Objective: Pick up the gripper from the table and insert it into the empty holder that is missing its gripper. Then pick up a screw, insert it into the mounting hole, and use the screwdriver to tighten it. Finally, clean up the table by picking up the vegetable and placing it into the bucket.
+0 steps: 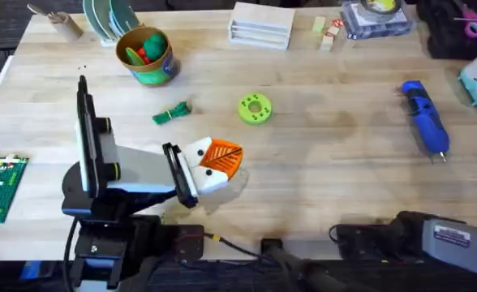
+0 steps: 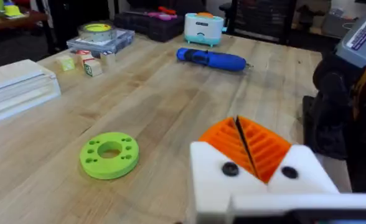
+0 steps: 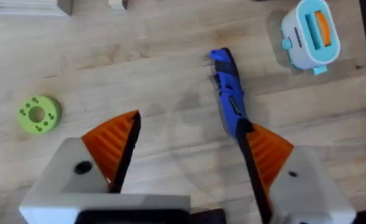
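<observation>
Orange ribbed pads tell us most: our left gripper (image 1: 222,158) has its fingers pressed together over bare wood near the lime-green disc (image 1: 255,108), while our right gripper (image 3: 189,149) is spread wide above the screwdriver (image 3: 230,93), holding nothing. The screwdriver is not yet in hand, and we cannot make out a screw or the holder with any certainty. Next we lower the right gripper and close on the blue body. The vegetable (image 1: 171,113) lies near the bucket (image 1: 147,55)
</observation>
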`<control>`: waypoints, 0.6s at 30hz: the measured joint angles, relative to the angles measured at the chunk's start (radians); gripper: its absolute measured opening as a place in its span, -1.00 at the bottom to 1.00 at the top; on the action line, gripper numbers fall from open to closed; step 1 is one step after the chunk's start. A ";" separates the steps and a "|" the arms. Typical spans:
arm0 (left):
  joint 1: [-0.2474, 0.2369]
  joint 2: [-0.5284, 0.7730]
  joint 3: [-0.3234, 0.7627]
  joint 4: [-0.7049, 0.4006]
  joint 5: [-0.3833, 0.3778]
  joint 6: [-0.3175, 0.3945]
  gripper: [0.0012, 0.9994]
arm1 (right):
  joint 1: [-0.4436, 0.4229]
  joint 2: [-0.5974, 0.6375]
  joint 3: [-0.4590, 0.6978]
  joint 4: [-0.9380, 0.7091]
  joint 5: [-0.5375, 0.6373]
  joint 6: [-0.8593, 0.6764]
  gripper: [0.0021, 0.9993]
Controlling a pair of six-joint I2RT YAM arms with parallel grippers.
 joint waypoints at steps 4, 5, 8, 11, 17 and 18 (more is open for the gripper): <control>0.000 0.000 0.000 0.000 0.000 0.000 -0.97 | -0.077 -0.047 -0.086 0.001 0.000 -0.033 0.99; 0.000 0.000 0.000 0.000 0.000 0.000 -0.97 | -0.095 -0.067 -0.128 0.015 -0.001 -0.039 0.99; 0.000 0.000 0.000 0.000 0.000 0.000 -0.97 | -0.151 -0.151 -0.304 0.103 -0.005 -0.051 0.99; 0.000 0.000 0.000 0.000 -0.001 0.000 -0.97 | -0.197 -0.229 -0.492 0.210 -0.017 -0.054 0.99; 0.000 0.000 0.000 0.000 -0.003 0.000 -0.97 | -0.269 -0.302 -0.780 0.403 -0.030 -0.060 0.99; 0.000 0.000 0.000 0.000 -0.003 0.000 -0.97 | -0.277 -0.300 -0.816 0.438 -0.030 -0.061 0.99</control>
